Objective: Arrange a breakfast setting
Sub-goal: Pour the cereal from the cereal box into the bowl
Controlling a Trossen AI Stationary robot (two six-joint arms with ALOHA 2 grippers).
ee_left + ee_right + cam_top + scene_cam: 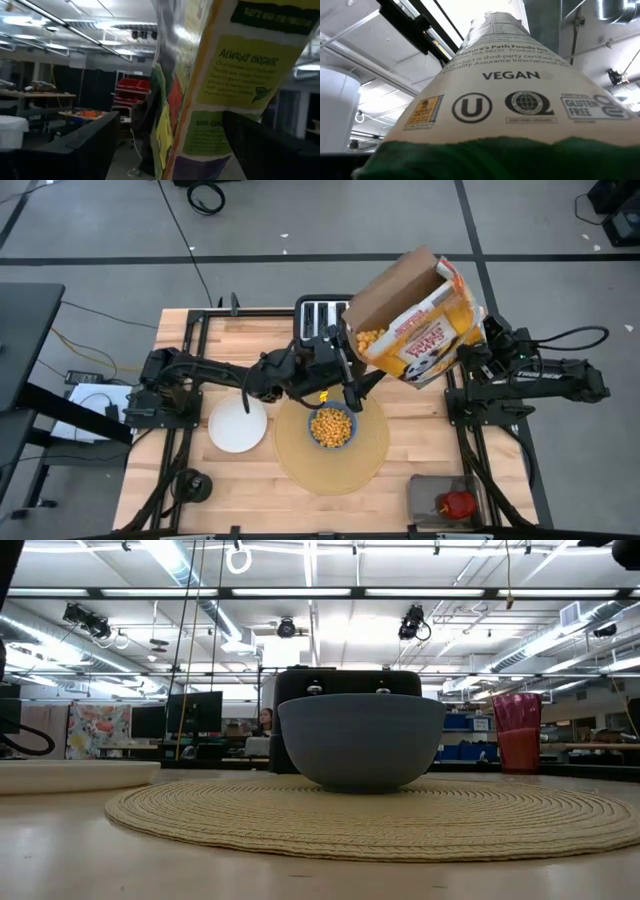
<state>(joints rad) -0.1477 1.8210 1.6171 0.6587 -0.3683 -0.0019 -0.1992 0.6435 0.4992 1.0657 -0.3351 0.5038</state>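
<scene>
Right gripper [470,358] around tilted cereal box [415,320]

Grey floor [90,220] crossed by dark tape lines surrounds the wooden tabletop [420,435]. Beyond its far edge, fluorescent ceiling lights [300,592] brighten an open workshop with monitors [195,712].

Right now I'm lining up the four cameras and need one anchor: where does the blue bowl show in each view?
High view: blue bowl, full of cereal, at centre on the tan placemat.
Low view: bowl at centre, on the placemat.
Left wrist view: not in it.
Right wrist view: not in it.
Shared landmark: the placemat under the bowl.
</scene>
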